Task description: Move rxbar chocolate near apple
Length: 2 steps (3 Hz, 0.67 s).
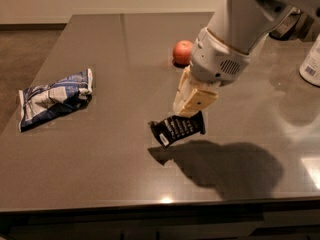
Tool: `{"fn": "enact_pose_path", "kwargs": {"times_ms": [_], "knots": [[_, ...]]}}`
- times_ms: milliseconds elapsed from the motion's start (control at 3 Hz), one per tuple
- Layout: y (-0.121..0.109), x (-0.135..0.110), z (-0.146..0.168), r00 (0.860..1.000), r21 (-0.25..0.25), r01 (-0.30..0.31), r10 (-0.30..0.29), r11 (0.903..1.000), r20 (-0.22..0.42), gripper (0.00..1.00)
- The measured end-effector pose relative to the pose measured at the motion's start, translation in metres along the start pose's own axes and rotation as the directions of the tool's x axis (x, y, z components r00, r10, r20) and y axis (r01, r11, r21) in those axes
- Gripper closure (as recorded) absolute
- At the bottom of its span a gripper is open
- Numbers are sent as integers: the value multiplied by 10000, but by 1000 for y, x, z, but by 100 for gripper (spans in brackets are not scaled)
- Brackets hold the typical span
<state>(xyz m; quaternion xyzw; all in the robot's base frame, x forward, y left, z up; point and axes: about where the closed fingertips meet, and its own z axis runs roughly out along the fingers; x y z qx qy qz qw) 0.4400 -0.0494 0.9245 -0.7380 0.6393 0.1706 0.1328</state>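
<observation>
The rxbar chocolate [177, 129] is a flat black bar with white lettering. It hangs tilted above the dark table, its shadow on the surface below it. My gripper [192, 109] is shut on its right end and holds it in the air near the table's front middle. The red-orange apple [183, 52] sits on the table farther back, behind the gripper and partly beside my arm. The bar is well apart from the apple.
A blue-and-white snack bag [54, 98] lies at the left of the table [120, 174]. A white bottle [312, 59] stands at the right edge of view. The table's front edge runs along the bottom.
</observation>
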Motion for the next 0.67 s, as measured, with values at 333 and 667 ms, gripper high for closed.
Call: {"fn": "enact_pose_path", "kwargs": {"times_ms": [333, 667], "knots": [[-5, -17, -37, 9961, 232, 394, -412, 9990, 786, 100], [-5, -17, -37, 9961, 232, 394, -412, 9990, 786, 100]]}}
